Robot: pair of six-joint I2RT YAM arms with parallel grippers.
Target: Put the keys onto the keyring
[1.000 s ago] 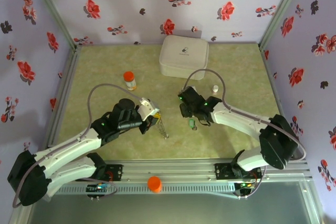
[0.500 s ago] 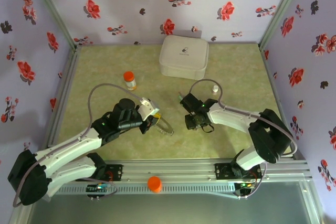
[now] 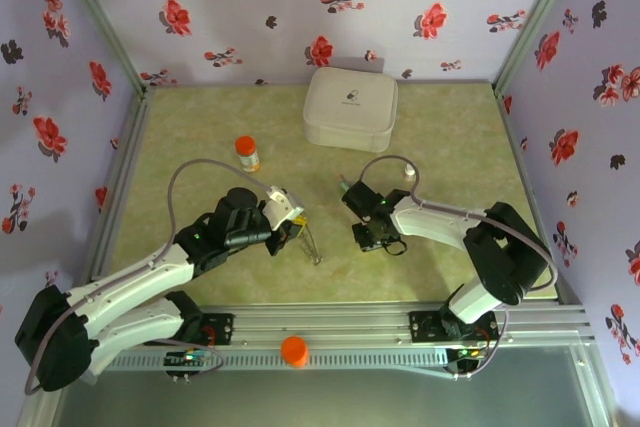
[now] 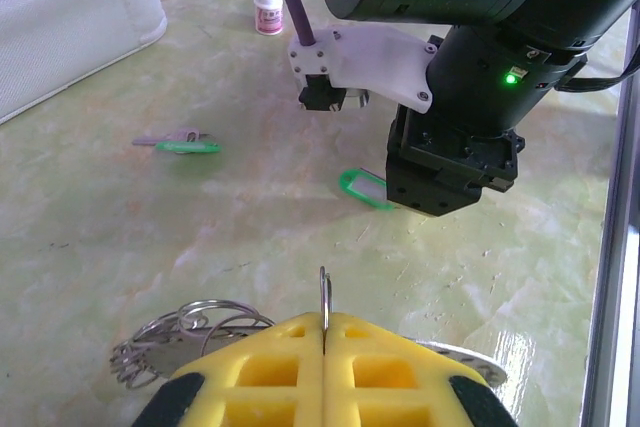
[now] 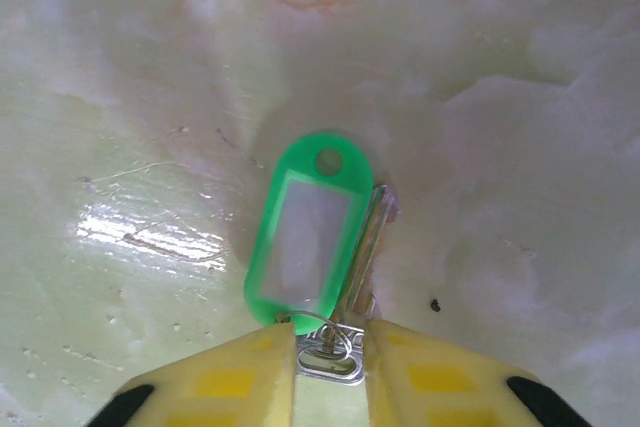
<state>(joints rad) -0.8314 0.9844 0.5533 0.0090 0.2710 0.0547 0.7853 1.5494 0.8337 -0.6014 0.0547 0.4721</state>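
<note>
Right wrist: R gripper (image 5: 330, 327) pinches green key (image 5: 300, 237) on bare floor (image 5: 520, 147), clear of edges; L gripper (image 4: 323, 322) clamps keyring (image 4: 205, 317).

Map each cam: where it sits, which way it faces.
Top external: high behind left arm and right arm, both in view, looking down on the table.
Left wrist: low over the table, facing the right tool; left tool, shut on the keyring, at bottom.
Right wrist: straight down at the green-tagged key; right tool at bottom.
Shared: both wrist views see that key.
</note>
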